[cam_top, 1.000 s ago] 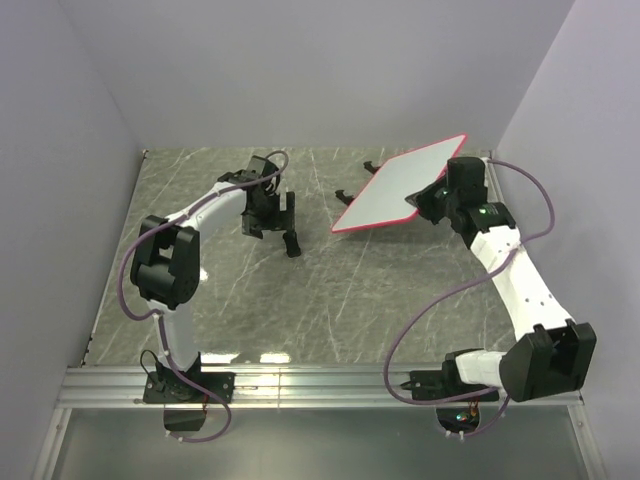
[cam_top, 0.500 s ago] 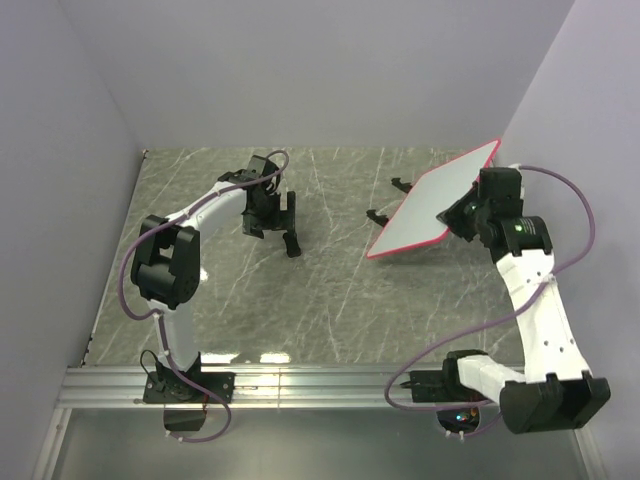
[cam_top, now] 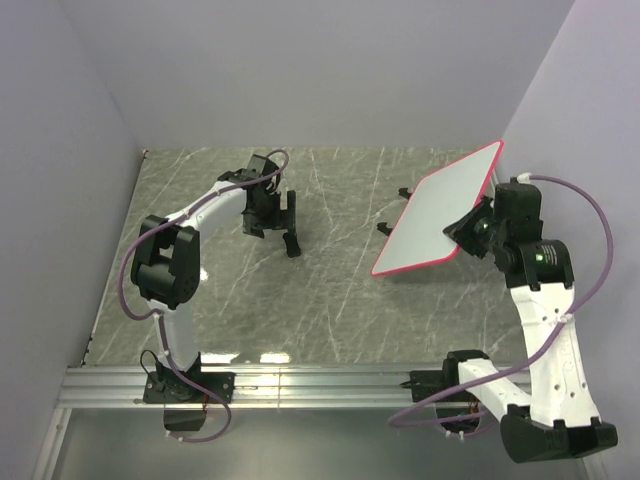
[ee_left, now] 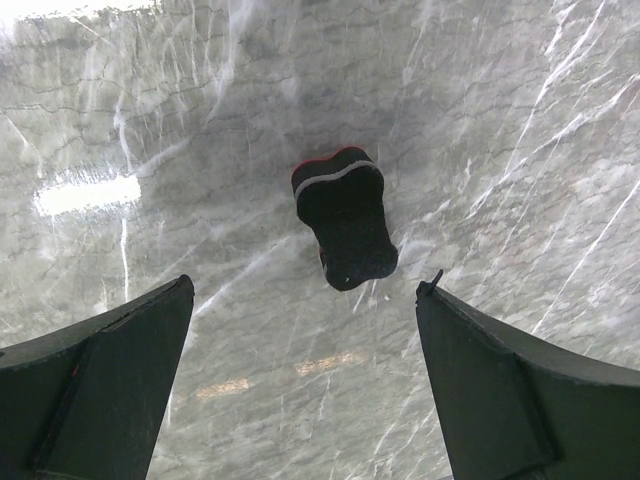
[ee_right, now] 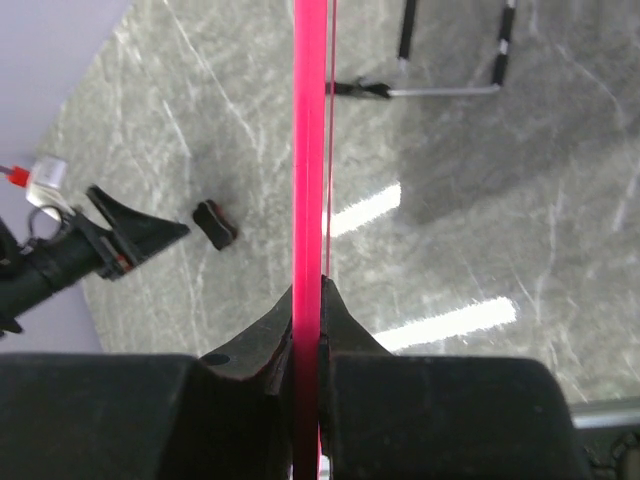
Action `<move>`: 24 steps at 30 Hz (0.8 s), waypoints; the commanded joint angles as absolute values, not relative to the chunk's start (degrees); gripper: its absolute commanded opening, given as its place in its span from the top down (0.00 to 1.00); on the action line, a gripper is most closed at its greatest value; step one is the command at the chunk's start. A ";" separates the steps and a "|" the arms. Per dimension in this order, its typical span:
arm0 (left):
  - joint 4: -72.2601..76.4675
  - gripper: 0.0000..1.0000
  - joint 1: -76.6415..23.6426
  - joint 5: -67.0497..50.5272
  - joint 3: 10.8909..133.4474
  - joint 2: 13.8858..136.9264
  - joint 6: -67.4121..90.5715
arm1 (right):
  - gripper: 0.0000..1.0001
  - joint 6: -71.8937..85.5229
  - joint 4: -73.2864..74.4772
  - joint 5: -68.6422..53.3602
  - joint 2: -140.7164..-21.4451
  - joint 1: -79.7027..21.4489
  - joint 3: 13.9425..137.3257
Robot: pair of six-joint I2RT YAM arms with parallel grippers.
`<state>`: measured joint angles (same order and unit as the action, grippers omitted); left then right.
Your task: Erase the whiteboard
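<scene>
The whiteboard [cam_top: 440, 220], white with a red-pink rim and no marks showing, is held tilted in the air at the right. My right gripper [cam_top: 470, 228] is shut on its right edge. In the right wrist view the board [ee_right: 308, 150] shows edge-on between the closed jaws of the right gripper [ee_right: 310, 300]. My left gripper [cam_top: 280, 225] is open above the table at the back left. The small red-and-black eraser [ee_left: 343, 215] lies on the table just ahead of the open left gripper [ee_left: 305, 288], untouched. The eraser also shows in the right wrist view [ee_right: 215, 222].
A black wire stand [cam_top: 398, 210], fixed to the board's back, hangs over the marble table [cam_top: 330, 290] behind the board's left edge; it also shows in the right wrist view [ee_right: 450, 90]. Purple walls close the left, back and right. A metal rail [cam_top: 320, 385] runs along the near edge.
My right arm has carried the whiteboard to the right and toward the near side, together with its wire stand. The left arm has not moved.
</scene>
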<state>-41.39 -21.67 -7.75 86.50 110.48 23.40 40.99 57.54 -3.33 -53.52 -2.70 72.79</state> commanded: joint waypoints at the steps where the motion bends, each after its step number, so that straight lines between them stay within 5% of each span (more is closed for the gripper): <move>1: -40.52 0.01 -21.53 -8.88 88.24 108.90 23.82 | 1.00 42.18 42.20 -4.13 -55.45 -2.29 79.27; 24: -39.64 0.01 -21.18 -8.35 84.20 106.52 21.88 | 1.00 44.82 31.38 2.20 -62.84 -2.02 67.35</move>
